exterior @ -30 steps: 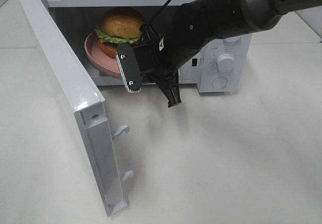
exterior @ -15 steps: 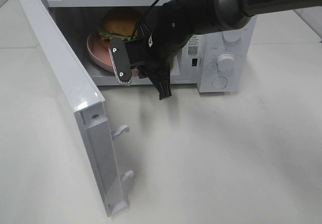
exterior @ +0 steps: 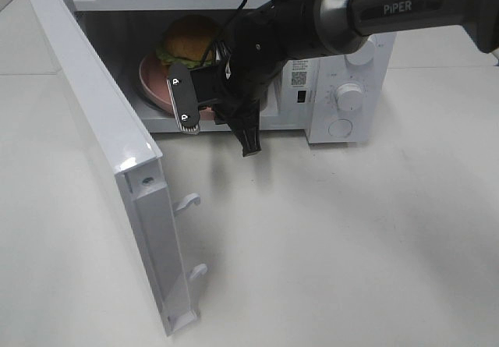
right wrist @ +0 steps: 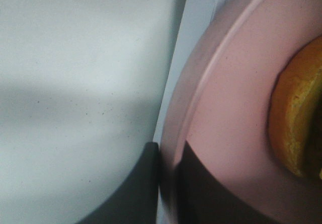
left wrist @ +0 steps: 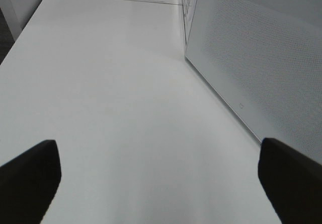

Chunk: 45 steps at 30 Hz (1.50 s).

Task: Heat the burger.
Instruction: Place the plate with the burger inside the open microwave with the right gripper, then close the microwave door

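The burger [exterior: 189,39], with golden bun and green lettuce, sits on a pink plate [exterior: 154,82] inside the open microwave [exterior: 343,90]. My right gripper [exterior: 209,107] reaches into the opening from the right and is shut on the plate's near rim. In the right wrist view its two dark fingers pinch that rim [right wrist: 168,153], with the plate [right wrist: 236,83] and the burger's orange base [right wrist: 297,118] just beyond. My left gripper [left wrist: 158,163] stands open over bare table, off to the left outside the exterior high view, with nothing between its fingers.
The microwave door [exterior: 101,129] swings wide toward the front left, its latch hooks [exterior: 189,201] sticking out. A white perforated panel of the microwave [left wrist: 261,58] lies close to the left gripper. The control knobs [exterior: 348,96] are at the right of the oven.
My right gripper has pushed the plate with the burger deeper into the microwave, and the arm has shifted left and back. The left gripper has not moved.
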{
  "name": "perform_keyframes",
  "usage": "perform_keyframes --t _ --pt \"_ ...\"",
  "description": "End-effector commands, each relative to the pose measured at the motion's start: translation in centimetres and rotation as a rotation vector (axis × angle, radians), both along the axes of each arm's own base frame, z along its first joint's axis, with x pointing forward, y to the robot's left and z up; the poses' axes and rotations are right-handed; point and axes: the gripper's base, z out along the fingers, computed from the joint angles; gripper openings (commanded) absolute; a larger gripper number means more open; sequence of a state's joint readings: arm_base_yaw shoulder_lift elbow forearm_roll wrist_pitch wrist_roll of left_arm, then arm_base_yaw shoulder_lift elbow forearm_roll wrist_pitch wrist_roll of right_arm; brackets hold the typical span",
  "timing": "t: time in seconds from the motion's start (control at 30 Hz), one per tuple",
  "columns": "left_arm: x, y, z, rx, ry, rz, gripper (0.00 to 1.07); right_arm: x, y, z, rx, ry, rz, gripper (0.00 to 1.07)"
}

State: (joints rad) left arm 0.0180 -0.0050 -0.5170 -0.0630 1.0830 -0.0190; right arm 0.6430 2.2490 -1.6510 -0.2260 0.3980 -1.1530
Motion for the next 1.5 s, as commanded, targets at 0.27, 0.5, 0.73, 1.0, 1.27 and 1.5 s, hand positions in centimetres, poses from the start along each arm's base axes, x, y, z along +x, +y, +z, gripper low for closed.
perform_keyframes --t 0.27,0.5,0.73,1.0,1.27,1.5 --pt "-0.2 0.0 0.1 -0.003 -0.031 0.003 1.00 0.6 0.3 1.3 0.036 -0.060 0.010 0.19" --pt "-0.2 0.0 0.1 -0.003 -0.031 0.003 1.00 0.4 0.1 1.4 0.043 -0.037 -0.021 0.49" --pt "-0.2 0.0 0.1 -0.003 -0.031 0.003 1.00 0.2 -0.1 2.1 0.088 -0.017 -0.079 0.55" --pt "-0.2 0.0 0.1 -0.003 -0.031 0.003 1.00 -1.1 -0.9 2.4 0.084 -0.004 -0.079 0.58" --pt "-0.2 0.0 0.1 -0.003 -0.031 0.003 1.00 -3.4 -2.4 3.1 0.081 0.016 -0.080 0.73" --pt "-0.2 0.0 0.1 -0.003 -0.031 0.003 1.00 -5.7 -4.2 3.7 0.103 0.032 -0.098 0.76"
